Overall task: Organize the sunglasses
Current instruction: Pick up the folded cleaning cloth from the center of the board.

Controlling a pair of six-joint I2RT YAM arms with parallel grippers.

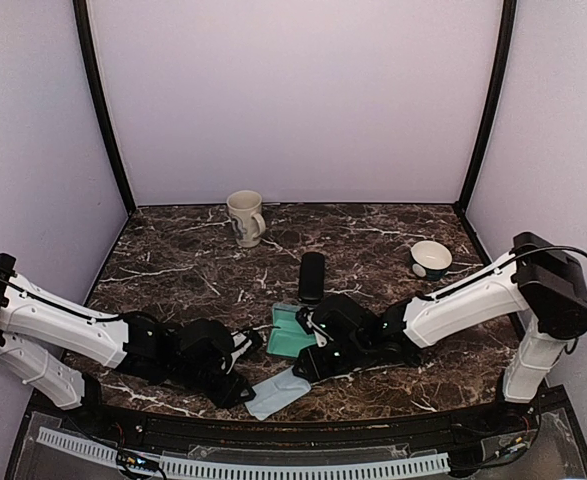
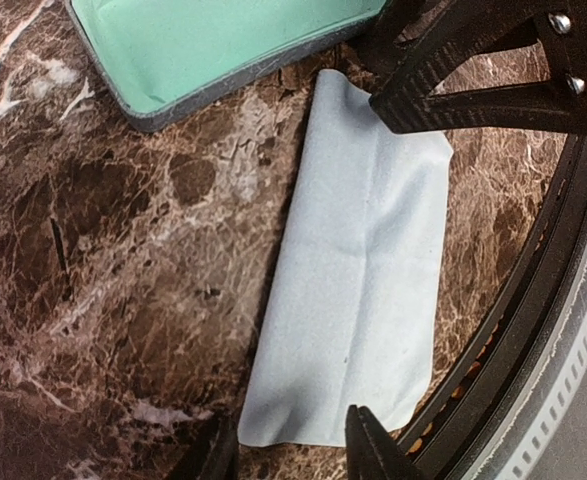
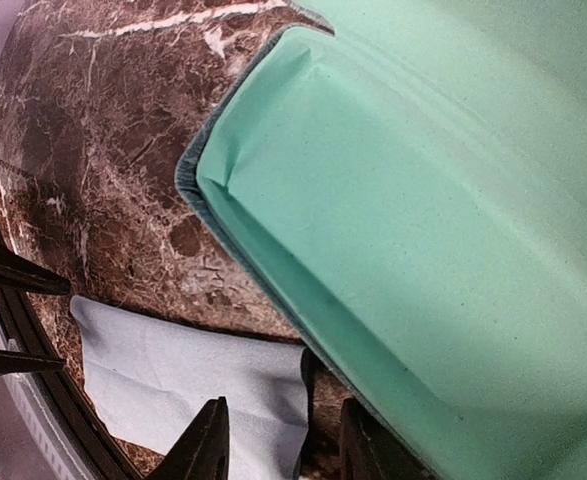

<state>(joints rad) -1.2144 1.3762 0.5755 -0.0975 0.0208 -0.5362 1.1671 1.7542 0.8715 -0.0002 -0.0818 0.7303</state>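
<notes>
The sunglasses can't be made out in any view; beside the open case (image 1: 291,335), on its near side, a cloth (image 2: 363,270) lies flat on the bench (image 1: 173,262), with the left gripper (image 2: 293,445) and right gripper (image 3: 283,440) over it, jaws apart.

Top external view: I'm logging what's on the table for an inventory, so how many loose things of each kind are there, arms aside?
Cases: 2 (black oblong case, open green-lined case)
Light-blue cloth: 1
Mug: 1
Bowl: 1
Total: 5
</notes>
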